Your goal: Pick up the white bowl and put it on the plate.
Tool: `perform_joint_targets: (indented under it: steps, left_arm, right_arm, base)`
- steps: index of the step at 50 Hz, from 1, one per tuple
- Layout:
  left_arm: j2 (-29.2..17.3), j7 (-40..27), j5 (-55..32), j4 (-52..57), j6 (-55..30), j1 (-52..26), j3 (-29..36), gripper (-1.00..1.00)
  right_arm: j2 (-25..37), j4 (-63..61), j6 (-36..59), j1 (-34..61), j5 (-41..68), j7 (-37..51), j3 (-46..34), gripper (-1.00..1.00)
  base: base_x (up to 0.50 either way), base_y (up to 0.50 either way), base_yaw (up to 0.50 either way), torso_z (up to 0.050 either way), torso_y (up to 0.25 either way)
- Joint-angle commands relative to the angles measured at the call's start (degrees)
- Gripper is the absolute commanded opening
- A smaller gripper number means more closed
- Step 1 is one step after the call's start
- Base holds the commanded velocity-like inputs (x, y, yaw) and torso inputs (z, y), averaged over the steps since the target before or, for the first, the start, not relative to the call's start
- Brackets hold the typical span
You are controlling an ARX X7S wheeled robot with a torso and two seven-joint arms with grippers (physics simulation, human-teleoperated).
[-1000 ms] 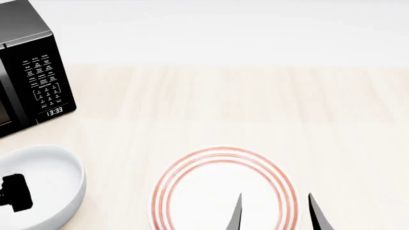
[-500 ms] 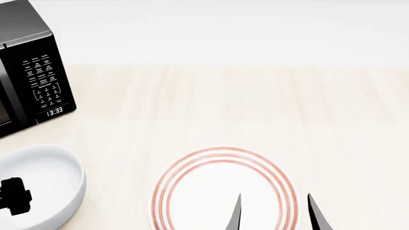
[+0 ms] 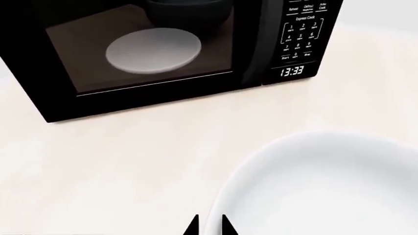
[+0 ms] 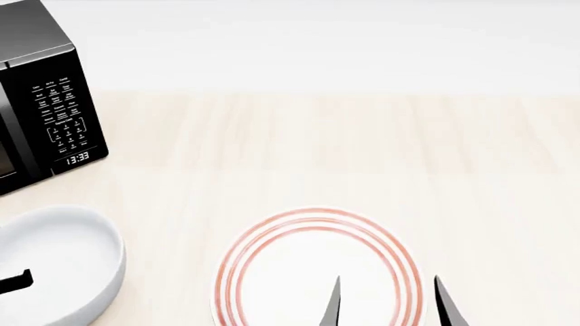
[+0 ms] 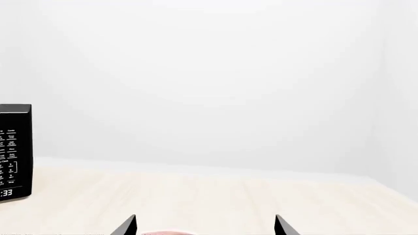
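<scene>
**Bowl pinched at the rim, lift comes next**

Your left gripper [image 3: 207, 226] has its jaws nipped on the white bowl [image 4: 54, 265] rim; right gripper [image 4: 385, 302] hangs spread over the plate [image 4: 317, 268]. Raise, carry right, away from the microwave [image 4: 41, 95] on the counter [image 4: 363, 149]

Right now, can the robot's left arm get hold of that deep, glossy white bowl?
Probably yes. The left gripper sits right at the glossy white bowl's rim, its fingertips close together on either side, and nothing stands between them. Whether it already pinches the rim is unclear.

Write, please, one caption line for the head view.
White bowl beside red-ringed plate on a pale table, microwave behind.
</scene>
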Motion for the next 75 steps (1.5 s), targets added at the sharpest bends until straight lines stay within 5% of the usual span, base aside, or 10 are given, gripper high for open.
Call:
perform_joint_targets:
  steps: [1,31,50,75]
  left_arm:
    - [0.65,-0.08,-3.35,1.84,-0.76,0.54,-0.67,-1.0]
    - [4.09,-6.03,-16.42,29.31,-20.31,-1.9,-5.94,-1.0]
    - [10.1,-6.4,-16.03,21.26,-21.36,-13.53,3.42,-1.0]
    - [17.71,-5.03,-14.44,10.69,-15.88,-19.32,15.2,-1.0]
  right_arm:
    - [0.1,0.41,-0.1,0.2,0.0,0.18,-0.39,1.0]
    - [0.54,1.26,-0.57,0.57,0.31,0.49,-1.06,1.0]
    - [0.82,2.17,-0.9,1.01,0.89,0.74,-0.9,1.0]
    - [1.36,2.83,-1.5,0.92,1.47,1.08,-0.74,1.0]
  base:
    - [0.0,0.0,0.0,0.0,0.0]
    - [0.0,0.0,0.0,0.0,0.0]
    - [0.0,0.0,0.0,0.0,0.001]
    - [0.0,0.0,0.0,0.0,0.0]
